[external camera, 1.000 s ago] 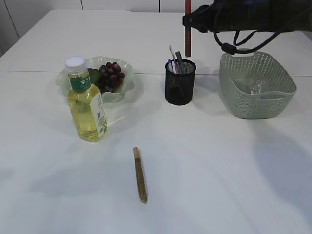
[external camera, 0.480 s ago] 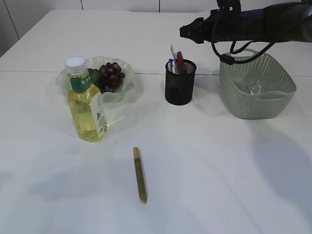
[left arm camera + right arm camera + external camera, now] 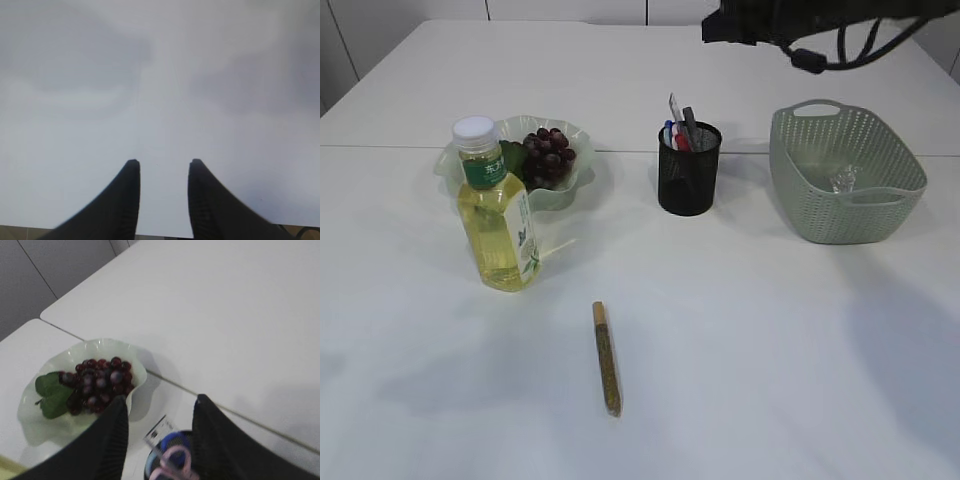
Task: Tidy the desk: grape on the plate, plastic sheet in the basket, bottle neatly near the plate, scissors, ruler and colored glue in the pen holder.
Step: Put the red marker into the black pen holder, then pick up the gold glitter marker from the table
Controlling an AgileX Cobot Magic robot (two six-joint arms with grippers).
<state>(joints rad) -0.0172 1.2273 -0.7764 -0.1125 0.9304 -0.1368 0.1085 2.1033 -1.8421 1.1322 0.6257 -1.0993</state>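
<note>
A black mesh pen holder [image 3: 689, 170] stands mid-table with scissors, a ruler and a red glue tube in it; it also shows in the right wrist view [image 3: 172, 460]. My right gripper [image 3: 160, 402] is open and empty, high above the holder; its arm [image 3: 790, 20] shows at the top of the exterior view. Grapes [image 3: 548, 153] lie on the pale green plate [image 3: 575, 185], also in the right wrist view [image 3: 97, 382]. A bottle [image 3: 497, 208] of yellow drink stands in front of the plate. A brown glitter glue tube [image 3: 607, 358] lies on the table. My left gripper [image 3: 161, 162] is open over bare table.
A green basket [image 3: 845, 175] stands at the right with a clear plastic sheet [image 3: 842, 181] inside. The table has a seam running across behind the plate. The left arm is out of the exterior view.
My right gripper let the red glue tube go into the pen holder, then rose and drew back toward the top of the view.
</note>
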